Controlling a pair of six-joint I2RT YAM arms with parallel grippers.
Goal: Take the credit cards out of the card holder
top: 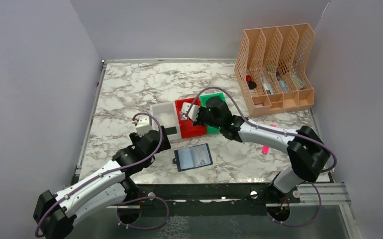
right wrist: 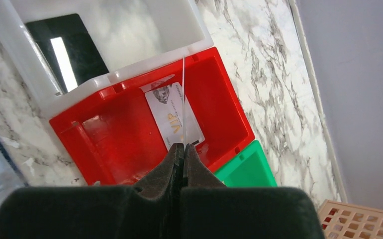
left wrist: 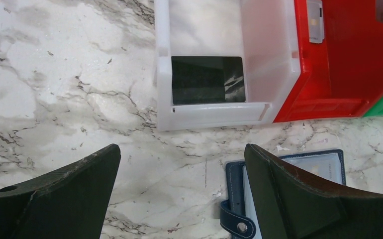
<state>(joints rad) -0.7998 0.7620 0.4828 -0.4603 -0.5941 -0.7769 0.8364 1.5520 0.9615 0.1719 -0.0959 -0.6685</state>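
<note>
The card holder (top: 193, 157) lies open on the marble, pale sleeves up; its navy edge and snap tab (left wrist: 235, 219) show beside my left finger. My left gripper (left wrist: 182, 149) hangs open over bare marble between the holder and the white bin (top: 162, 112). A black credit card (left wrist: 207, 79) lies flat in that bin. My right gripper (right wrist: 183, 145) is shut on a thin credit card (right wrist: 183, 99), seen edge-on, over the red bin (right wrist: 110, 144). A silvery-grey card (right wrist: 167, 117) rests on the red bin's floor.
A green bin (right wrist: 249, 169) adjoins the red one on the right. A peach file organiser (top: 274, 64) stands at the back right. A small pink stick (top: 265, 148) lies near the right arm. Grey walls close in both sides.
</note>
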